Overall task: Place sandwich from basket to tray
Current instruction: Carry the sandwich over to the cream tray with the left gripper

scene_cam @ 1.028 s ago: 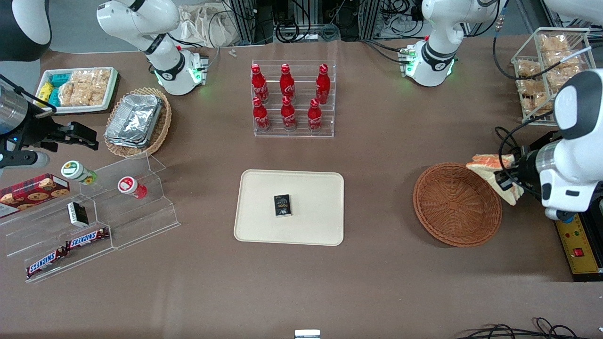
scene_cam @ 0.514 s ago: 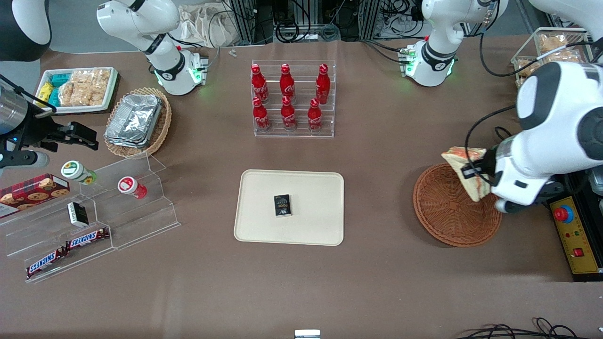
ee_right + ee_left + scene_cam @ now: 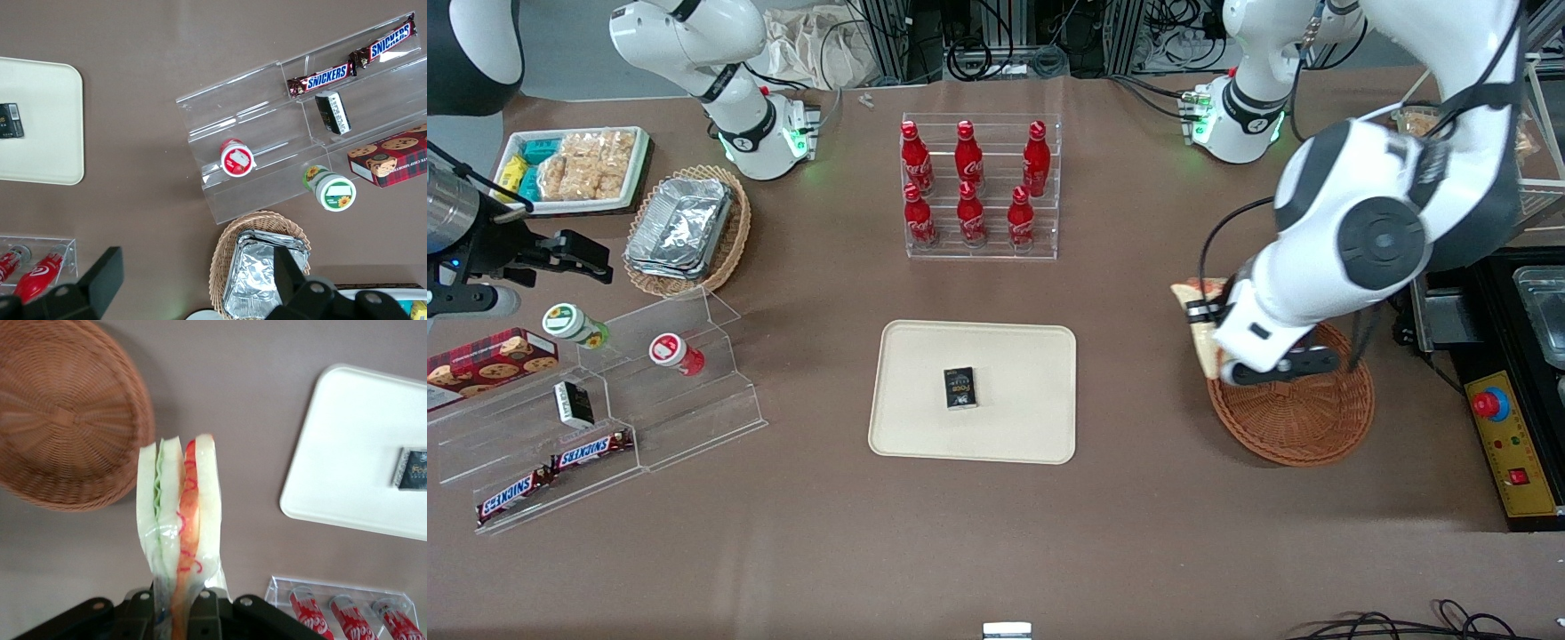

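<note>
Brown cloth covers the table (image 3: pixel 1138 533), with cables and frame posts along its edge farthest from the front camera. Near the middle lies the tray (image 3: pixel 925 418), flat, with a small dark box (image 3: pixel 960 388) resting on it. Toward the working arm's end sits the basket (image 3: pixel 1303 427), with nothing visible inside it. The gripper (image 3: pixel 175 613) hangs in the air over the basket's rim on the side facing the tray, and its fingers (image 3: pixel 142 608) are clamped on the sandwich (image 3: pixel 179 520). That sandwich, in a clear wrapper, is held by one end, with its white bread and its green and orange-red layers showing edge-on in the left wrist view. In the front view a long strip of it shows past the arm, above the cloth just beside the basket, clear of both basket and tray. A clear rack of red bottles (image 3: pixel 969 187) stands farther from the front camera than the tray.
</note>
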You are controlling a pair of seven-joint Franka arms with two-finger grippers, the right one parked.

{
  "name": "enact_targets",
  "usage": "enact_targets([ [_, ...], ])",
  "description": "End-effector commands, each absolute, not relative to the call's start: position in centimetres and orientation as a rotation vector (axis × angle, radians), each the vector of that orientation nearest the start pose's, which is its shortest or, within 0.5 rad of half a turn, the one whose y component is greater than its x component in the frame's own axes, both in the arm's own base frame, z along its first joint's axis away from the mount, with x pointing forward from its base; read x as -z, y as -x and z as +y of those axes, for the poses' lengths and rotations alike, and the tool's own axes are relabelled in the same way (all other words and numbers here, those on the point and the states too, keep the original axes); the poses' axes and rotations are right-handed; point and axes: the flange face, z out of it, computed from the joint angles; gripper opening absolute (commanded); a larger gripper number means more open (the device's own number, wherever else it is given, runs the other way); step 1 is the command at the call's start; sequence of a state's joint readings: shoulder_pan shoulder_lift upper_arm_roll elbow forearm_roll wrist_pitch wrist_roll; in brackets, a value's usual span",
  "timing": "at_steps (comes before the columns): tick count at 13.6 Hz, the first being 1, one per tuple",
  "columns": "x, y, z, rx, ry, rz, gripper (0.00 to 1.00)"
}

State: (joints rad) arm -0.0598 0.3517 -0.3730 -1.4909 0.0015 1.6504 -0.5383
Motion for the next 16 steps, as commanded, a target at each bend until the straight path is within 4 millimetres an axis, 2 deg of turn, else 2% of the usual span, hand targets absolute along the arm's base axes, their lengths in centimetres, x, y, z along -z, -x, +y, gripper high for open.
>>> enact_targets([
  [1,-43.3,-60.5,-26.9,-0.332,3.205,-0.145,0.02],
  [3,-40.3,-59.8,-31.9,-0.301,3.219,-0.057,0.00],
  [5,-37.6,-59.9,-33.9,-0.243,3.191,0.022,0.00],
  [8,-34.5,-59.1,-37.8,-0.182,3.214,0.098,0.00],
  [10,-31.8,-59.5,-39.0,-0.169,3.251,0.105,0.00],
  [12,-28.9,-59.1,-40.9,-0.138,3.270,0.145,0.00],
  [14,-25.8,-59.5,-41.2,-0.109,3.279,0.157,0.00],
  [16,-24.0,-59.6,-41.4,-0.101,3.291,0.158,0.01],
])
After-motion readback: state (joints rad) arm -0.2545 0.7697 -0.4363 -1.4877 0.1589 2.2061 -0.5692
